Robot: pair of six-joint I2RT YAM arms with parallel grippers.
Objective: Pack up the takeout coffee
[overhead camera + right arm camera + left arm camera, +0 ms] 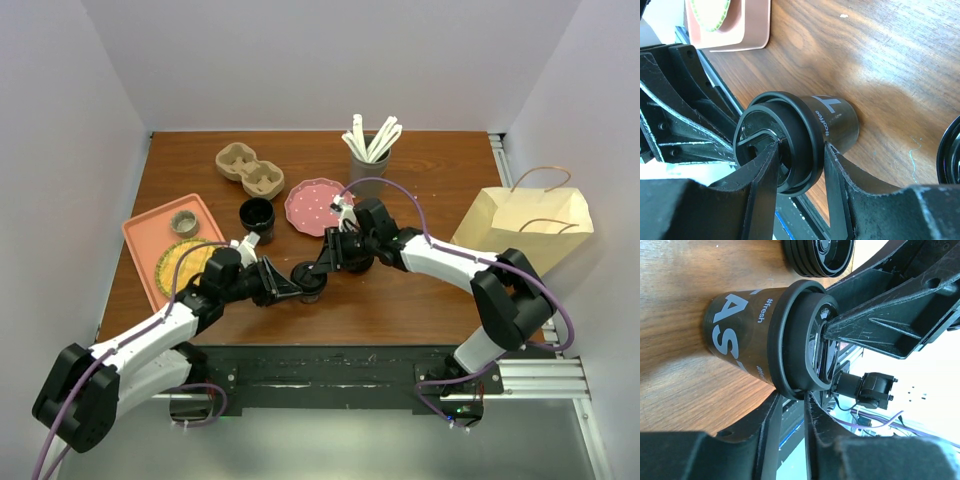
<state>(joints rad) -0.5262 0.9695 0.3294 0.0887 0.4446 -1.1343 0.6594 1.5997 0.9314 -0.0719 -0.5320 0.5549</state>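
A black takeout coffee cup [311,281] with white lettering stands on the wooden table between both arms, a black lid [795,340] on top. From the left, my left gripper [294,290] has its jaws drawn narrow, their tips [797,396] pinching the lid's rim edge. My right gripper [328,263] comes from the right and clamps the lid [790,145]: one finger lies across its top, the other sits under the rim against the cup wall [837,122]. The brown paper bag [525,222] stands open at the right.
A second, lidless black cup [257,213] and a pink plate [313,205] sit behind. A cardboard cup carrier [250,170] and a grey holder of white stirrers [370,152] stand farther back. A pink tray [150,240] lies at left.
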